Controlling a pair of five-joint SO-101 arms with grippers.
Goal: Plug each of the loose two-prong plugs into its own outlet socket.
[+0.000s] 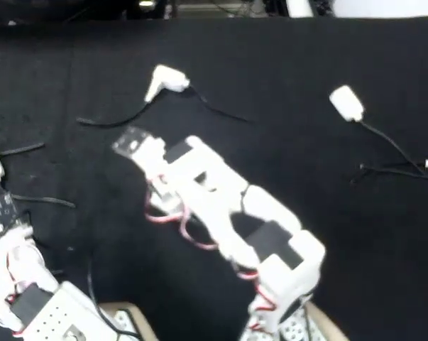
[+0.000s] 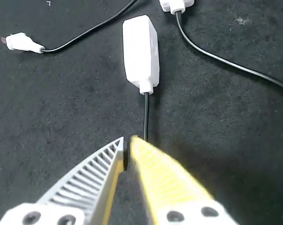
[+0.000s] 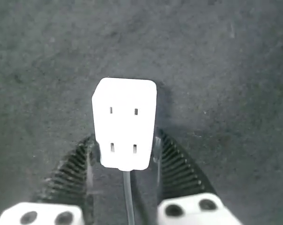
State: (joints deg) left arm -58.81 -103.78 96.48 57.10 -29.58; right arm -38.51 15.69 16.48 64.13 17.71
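Two arms are standing over the black counter (image 1: 284, 64). The right tool (image 3: 123, 138) is gripping the outlet socket (image 3: 125, 117) at its cord end, with one dark finger pressing on each side and the slotted face turned toward the wrist. The left tool (image 2: 127, 144) is sitting pinched almost shut with nothing between its fingers. A white block (image 2: 141, 49) is lying just ahead of its tips, its cord running back beside the yellow finger. A loose plug (image 2: 21, 43) is resting farther ahead, off to one side.
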